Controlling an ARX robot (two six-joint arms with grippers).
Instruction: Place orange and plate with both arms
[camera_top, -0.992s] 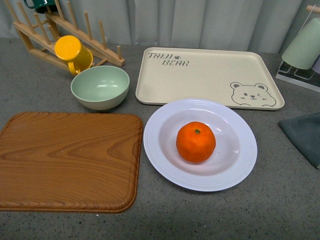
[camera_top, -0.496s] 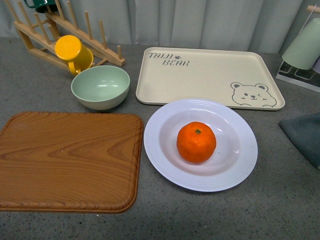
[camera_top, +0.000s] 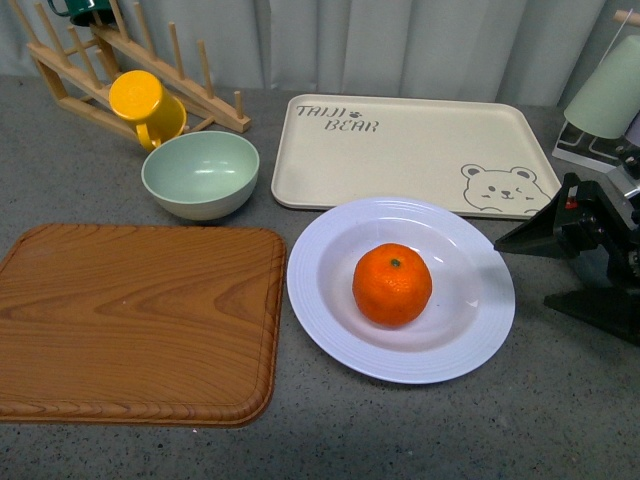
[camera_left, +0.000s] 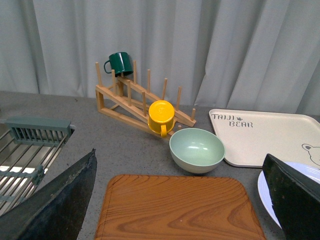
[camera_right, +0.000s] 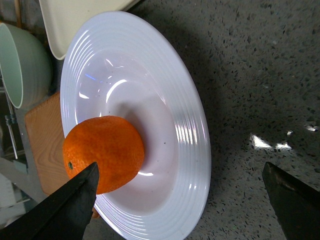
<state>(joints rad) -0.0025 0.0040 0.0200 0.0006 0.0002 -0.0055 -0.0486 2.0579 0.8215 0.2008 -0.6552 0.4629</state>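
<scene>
The orange (camera_top: 392, 284) sits in the middle of the white ridged plate (camera_top: 322, 300) on the grey counter. My right gripper (camera_top: 522, 272) is open just off the plate's right rim, touching nothing. In the right wrist view the orange (camera_right: 102, 152) and the plate (camera_right: 192, 125) lie between the spread fingers of the right gripper (camera_right: 181, 164). My left gripper (camera_left: 180, 205) is out of the front view. It is held level and open, short of the wooden board (camera_left: 175, 210), and a sliver of the plate (camera_left: 264, 192) shows by one finger.
The wooden board (camera_top: 140, 320) lies left of the plate. Behind it stands a pale-green bowl (camera_top: 200, 172), and behind the plate a cream bear tray (camera_top: 400, 150). A yellow mug (camera_top: 145, 103) hangs on a wooden rack (camera_top: 215, 105). A sink rack (camera_left: 30, 150) shows far left.
My right gripper has come into the front view from the right edge and now stands beside the plate's right rim. The orange and plate have not moved.
</scene>
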